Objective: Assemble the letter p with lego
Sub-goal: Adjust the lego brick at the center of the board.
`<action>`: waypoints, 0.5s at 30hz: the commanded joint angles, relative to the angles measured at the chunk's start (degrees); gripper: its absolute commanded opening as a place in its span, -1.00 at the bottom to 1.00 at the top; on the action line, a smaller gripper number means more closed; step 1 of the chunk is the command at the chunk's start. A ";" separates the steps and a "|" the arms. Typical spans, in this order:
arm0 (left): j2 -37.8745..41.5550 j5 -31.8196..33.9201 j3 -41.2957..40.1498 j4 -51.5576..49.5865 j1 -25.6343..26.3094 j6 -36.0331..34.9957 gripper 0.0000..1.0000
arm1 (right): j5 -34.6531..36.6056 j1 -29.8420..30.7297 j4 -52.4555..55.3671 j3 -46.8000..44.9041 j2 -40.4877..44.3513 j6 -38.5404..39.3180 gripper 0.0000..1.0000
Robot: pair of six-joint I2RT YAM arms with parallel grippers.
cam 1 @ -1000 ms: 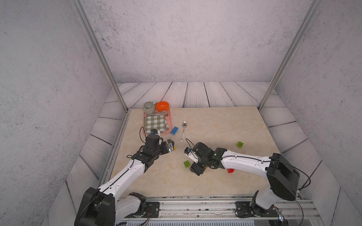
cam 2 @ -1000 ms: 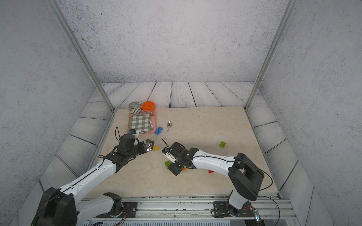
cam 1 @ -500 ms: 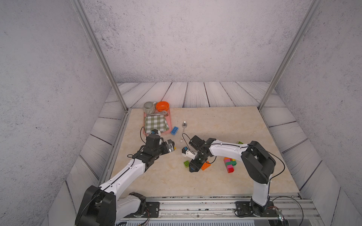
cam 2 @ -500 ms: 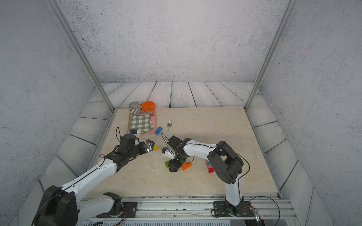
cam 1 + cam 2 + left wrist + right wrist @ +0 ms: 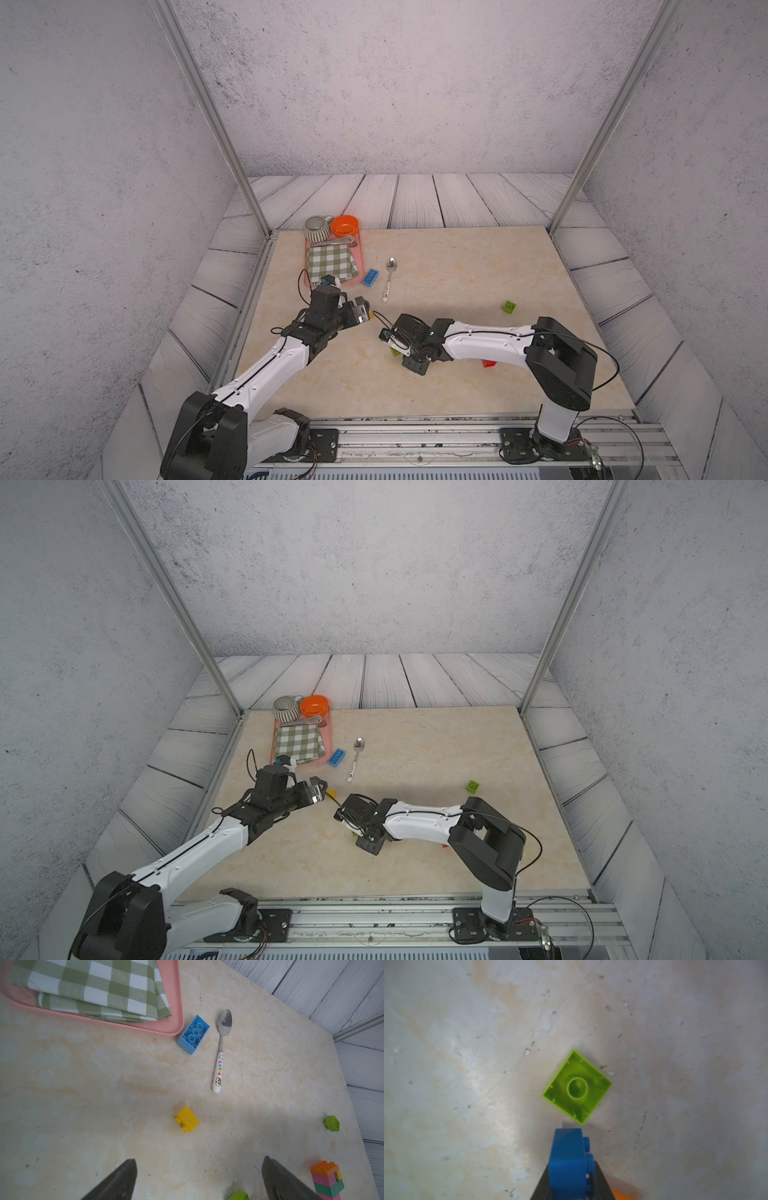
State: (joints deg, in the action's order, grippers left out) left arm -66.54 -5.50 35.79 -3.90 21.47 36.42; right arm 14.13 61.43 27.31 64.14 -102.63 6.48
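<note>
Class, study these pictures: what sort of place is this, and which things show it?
Probably a robot test cell: two white-and-black robot arms bolted to a silver metal rail, and grey textured backdrop panels boxing in a beige stone-look tabletop.

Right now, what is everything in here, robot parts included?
Pink plastic tray: one, pink, table's far left.
Green-and-white checked cloth: one, folded on the tray.
Striped ceramic cup: one, grey-white, tray's far end.
Orange round bowl: one, beside the cup.
White-handled metal spoon: one, right of the tray.
Light-blue oblong lego brick: one, between tray and spoon.
Small yellow brick: one, before the left gripper.
Lime square bricks: two, by the right gripper and far right.
Orange, pink, yellow, dark-green brick group: one, by the right arm.
Small dark-blue brick: one, in the right gripper.
Left gripper: one, black, open.
Right gripper: one, black, holding the dark-blue brick.
</note>
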 commanded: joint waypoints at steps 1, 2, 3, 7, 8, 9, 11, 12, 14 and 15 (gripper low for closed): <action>1.77 3.27 -0.63 -1.46 -0.90 -0.25 0.96 | 19.73 2.41 -6.32 -1.36 0.27 4.24 -0.70; 2.01 3.90 -0.73 -1.74 -1.04 -0.23 0.96 | 23.10 3.51 -8.00 -2.03 -0.13 5.27 -0.72; 2.36 4.91 -0.85 -2.18 -1.23 -0.11 0.97 | 26.44 4.65 -9.83 -2.85 -0.71 6.53 -0.70; 2.89 6.94 -1.14 -3.51 -2.20 0.64 0.96 | 36.11 6.64 -14.61 -3.88 -6.56 9.68 -0.65; 2.91 7.16 -1.21 -3.73 -2.39 0.76 0.96 | 37.28 6.76 -14.99 -3.72 -8.16 10.03 -0.65; 2.91 7.49 -1.24 -3.87 -2.59 0.90 0.96 | 38.66 7.07 -16.02 -3.89 -9.58 10.74 -0.64; 2.99 7.83 -1.25 -4.28 -2.90 1.01 0.96 | 38.44 7.65 -15.83 -3.85 -11.17 10.60 -0.58; 3.07 7.87 -1.24 -4.35 -3.00 1.00 0.96 | 37.73 8.07 -15.74 -4.13 -11.23 10.28 -0.52; 3.42 8.03 -1.34 -4.53 -3.02 1.02 0.97 | 34.68 8.82 -14.89 -4.95 -10.13 9.16 -0.36; 3.60 8.02 -1.40 -4.47 -3.09 0.98 0.97 | 33.67 9.14 -14.21 -5.41 -9.28 8.46 -0.26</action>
State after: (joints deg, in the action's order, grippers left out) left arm -64.27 1.13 35.07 -7.31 18.96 37.32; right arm 49.41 69.78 11.44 60.49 -112.77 15.29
